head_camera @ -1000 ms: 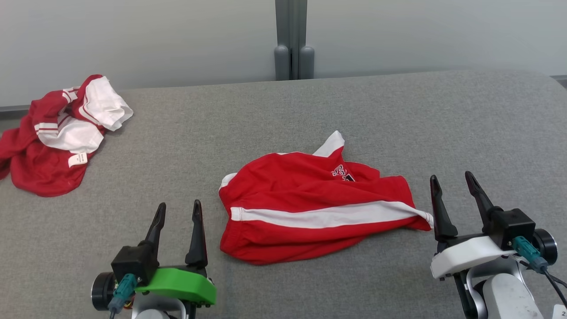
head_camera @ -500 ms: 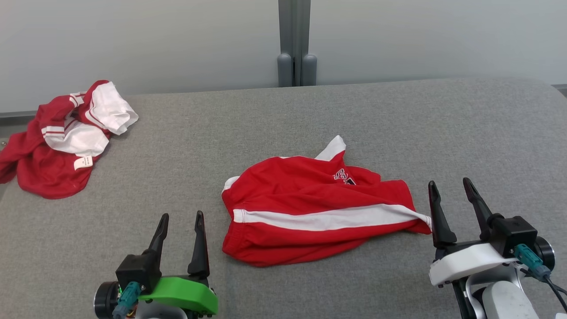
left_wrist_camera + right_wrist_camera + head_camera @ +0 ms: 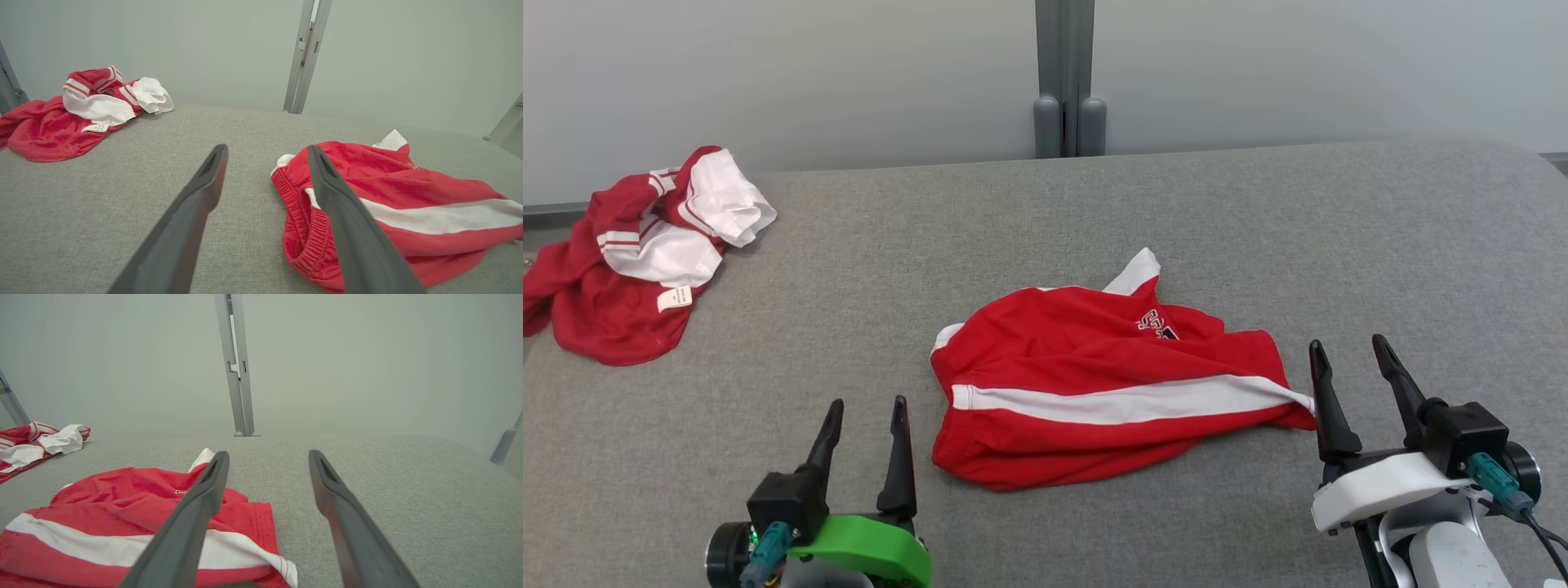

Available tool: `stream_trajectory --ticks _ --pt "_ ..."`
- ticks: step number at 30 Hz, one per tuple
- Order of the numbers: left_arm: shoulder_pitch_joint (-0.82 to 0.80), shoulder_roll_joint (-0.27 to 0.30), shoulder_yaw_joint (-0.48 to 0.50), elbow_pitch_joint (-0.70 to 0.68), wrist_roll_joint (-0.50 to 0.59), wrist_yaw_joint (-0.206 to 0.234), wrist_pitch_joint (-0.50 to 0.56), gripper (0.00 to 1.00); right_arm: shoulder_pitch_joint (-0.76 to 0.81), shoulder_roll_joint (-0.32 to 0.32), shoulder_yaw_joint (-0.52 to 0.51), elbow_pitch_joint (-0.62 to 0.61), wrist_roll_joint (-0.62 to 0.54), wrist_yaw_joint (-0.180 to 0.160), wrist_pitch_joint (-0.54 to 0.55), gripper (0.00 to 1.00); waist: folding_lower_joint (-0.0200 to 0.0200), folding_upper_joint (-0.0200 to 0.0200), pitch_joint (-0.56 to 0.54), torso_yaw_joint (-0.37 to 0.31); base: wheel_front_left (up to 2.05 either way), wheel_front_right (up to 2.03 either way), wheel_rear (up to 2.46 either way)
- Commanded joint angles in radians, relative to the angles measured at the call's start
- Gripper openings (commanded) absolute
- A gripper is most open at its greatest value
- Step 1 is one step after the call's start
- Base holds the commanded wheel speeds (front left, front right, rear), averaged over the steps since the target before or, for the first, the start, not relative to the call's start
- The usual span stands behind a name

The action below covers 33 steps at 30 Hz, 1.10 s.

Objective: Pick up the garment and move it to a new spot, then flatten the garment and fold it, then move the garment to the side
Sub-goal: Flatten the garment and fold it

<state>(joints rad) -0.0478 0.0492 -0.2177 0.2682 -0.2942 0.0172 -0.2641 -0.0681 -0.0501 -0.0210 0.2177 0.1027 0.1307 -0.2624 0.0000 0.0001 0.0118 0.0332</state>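
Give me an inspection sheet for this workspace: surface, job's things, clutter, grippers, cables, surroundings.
Surface: grey fabric-covered table, no spills seen.
Job's things: crumpled red cloth garment with a white stripe, mid-table between the grippers, not yet flattened.
Clutter: heaped red-and-white cloth pile, far left.
Grippers: left gripper open, empty, beside the garment's waistband; right gripper open, empty, at its other end.
Cables: teal plug at the left wrist; second teal plug with a black cable at the right wrist.
Surroundings: pale grey wall, grey upright post.

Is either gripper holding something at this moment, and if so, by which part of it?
Nothing is held. The left gripper and the right gripper both have open jaws, one on each side of the red shorts.
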Motion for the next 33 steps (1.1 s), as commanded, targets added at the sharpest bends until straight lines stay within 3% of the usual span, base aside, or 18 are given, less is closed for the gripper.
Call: stream_trajectory --ticks 1,6,12,16,22,29,30,31,33 --pt "-0.003 0.002 -0.01 0.015 -0.002 -0.009 0.0 1.0 -0.003 -0.001 -0.001 0.001 0.001 0.0 -0.003 1.0 0.0 -0.0001 0.003 0.0 0.0 0.0 0.0" --pt "-0.067 0.002 -0.064 0.09 0.0 -0.043 0.076 1.0 -0.013 -0.001 0.003 0.006 -0.005 0.0 -0.003 1.0 0.0 -0.0001 0.014 -0.005 0.0 0.0 0.0" --pt "-0.165 0.003 -0.109 0.165 -0.037 -0.072 0.268 1.0 -0.022 -0.001 0.009 0.013 -0.009 0.0 -0.004 1.0 0.0 -0.0001 0.032 -0.021 0.0 0.0 0.0" --pt "-0.231 0.008 -0.11 0.203 -0.049 -0.053 0.387 1.0 -0.029 -0.001 0.008 0.014 -0.007 0.0 -0.004 1.0 0.0 -0.0001 0.045 -0.039 0.0 0.0 0.0" --pt "-0.27 0.007 -0.089 0.221 -0.078 -0.015 0.484 1.0 -0.033 -0.001 -0.006 0.013 -0.007 0.0 -0.004 1.0 0.0 -0.0001 0.062 -0.063 0.0 0.0 0.0" --pt "-0.26 0.006 -0.091 0.178 -0.108 0.011 0.541 1.0 -0.033 -0.001 -0.023 0.002 -0.01 0.0 -0.004 1.0 0.0 -0.0001 0.072 -0.079 0.0 0.0 0.0" --pt "-0.255 0.006 -0.092 0.168 -0.113 0.01 0.549 0.97 -0.033 -0.001 -0.025 0.001 -0.01 0.0 -0.004 1.0 0.0 -0.0001 0.073 -0.08 0.0 0.0 0.0" --pt "-0.251 0.006 -0.094 0.164 -0.116 0.009 0.558 0.85 -0.033 -0.001 -0.026 0.001 -0.011 0.0 -0.004 1.0 0.0 -0.0001 0.074 -0.081 0.0 0.0 0.0" --pt "-0.242 0.006 -0.098 0.146 -0.117 0.014 0.574 0.48 -0.033 -0.001 -0.03 0.001 -0.011 0.0 -0.004 1.0 0.0 -0.0001 0.075 -0.081 0.0 0.0 0.0"
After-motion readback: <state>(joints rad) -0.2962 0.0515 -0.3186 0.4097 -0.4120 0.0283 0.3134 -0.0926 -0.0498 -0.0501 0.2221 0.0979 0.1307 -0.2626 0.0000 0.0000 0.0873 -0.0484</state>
